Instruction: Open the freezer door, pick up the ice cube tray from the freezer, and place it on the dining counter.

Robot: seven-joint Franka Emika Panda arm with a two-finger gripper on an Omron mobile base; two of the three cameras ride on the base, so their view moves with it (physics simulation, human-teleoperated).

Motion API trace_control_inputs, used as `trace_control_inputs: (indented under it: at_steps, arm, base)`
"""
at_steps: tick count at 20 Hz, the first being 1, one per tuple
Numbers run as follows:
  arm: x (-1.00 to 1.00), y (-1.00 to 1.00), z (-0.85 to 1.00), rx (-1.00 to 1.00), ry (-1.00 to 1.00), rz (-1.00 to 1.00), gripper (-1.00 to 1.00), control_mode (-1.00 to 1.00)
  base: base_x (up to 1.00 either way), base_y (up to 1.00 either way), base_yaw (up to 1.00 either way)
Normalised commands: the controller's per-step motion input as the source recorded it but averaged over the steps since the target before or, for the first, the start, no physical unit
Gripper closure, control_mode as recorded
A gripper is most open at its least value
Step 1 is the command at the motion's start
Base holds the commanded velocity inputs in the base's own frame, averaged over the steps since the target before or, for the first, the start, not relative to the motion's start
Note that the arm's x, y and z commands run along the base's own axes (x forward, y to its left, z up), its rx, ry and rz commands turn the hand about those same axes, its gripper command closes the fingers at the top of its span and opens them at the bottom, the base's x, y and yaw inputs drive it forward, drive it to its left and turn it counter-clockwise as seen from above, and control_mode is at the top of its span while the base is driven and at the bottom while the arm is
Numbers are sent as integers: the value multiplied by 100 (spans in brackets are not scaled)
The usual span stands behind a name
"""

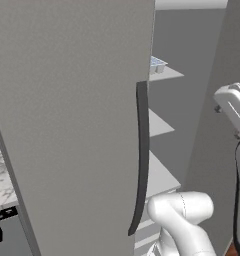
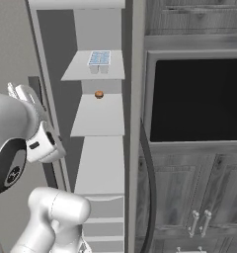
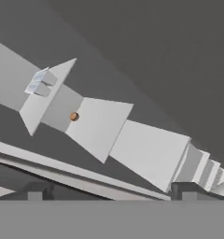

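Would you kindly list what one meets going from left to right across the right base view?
White robot arm → pale blue ice cube tray with whitish rim on the top freezer shelf → dark curved vertical bar handle → black rectangular oven window in grey wood cabinetry.

No legible txt, labels, brands or nos. anywhere in these views.

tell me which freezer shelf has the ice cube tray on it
The top shelf: the ice cube tray sits there. The shelf below holds just a small brown thing.
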Motion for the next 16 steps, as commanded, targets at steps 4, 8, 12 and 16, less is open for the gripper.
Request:
trace_control_inputs:
  at_steps: [4, 8, 12, 16]
  arm:
    - [0, 2, 13, 19, -7, -2, -100, -100]
    - [0, 13, 21, 15, -3, -3, -100, -100]
    - [7, 0, 19, 15, -3, -3, -100, -100]
    - [42, 0, 18, 10, -1, -7, -100, -100]
  base:
    - [0, 0, 0]
    - [0, 0, 0]
    - [0, 0, 0]
    - [0, 0, 0]
